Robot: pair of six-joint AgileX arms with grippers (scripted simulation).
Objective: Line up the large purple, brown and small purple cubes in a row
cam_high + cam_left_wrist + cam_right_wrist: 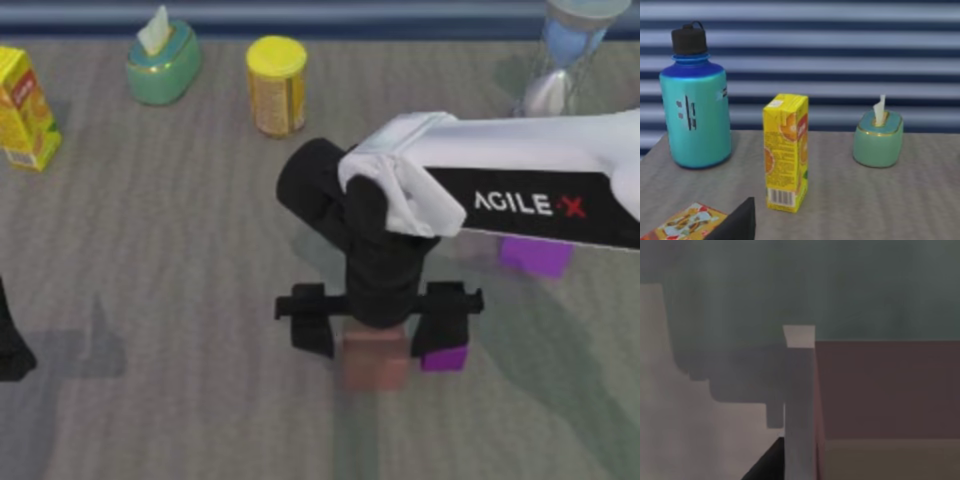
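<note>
My right gripper (378, 325) reaches down at the table's middle and is shut on the brown cube (376, 362), which rests on the table. In the right wrist view a grey finger pad (799, 405) lies flat against the brown cube's (885, 390) side face. The small purple cube (445, 357) sits just right of the brown one, partly under the gripper's right side. The large purple cube (537, 256) stands farther back and right, half hidden under my right arm. My left gripper (10, 350) is parked at the left edge; one dark fingertip (737, 222) shows.
Along the back stand a yellow juice carton (25, 108), a teal tissue box (162, 66), a yellow can (277, 85) and an hourglass (565, 55). The left wrist view adds a teal bottle (695, 117) and a patterned flat card (682, 226).
</note>
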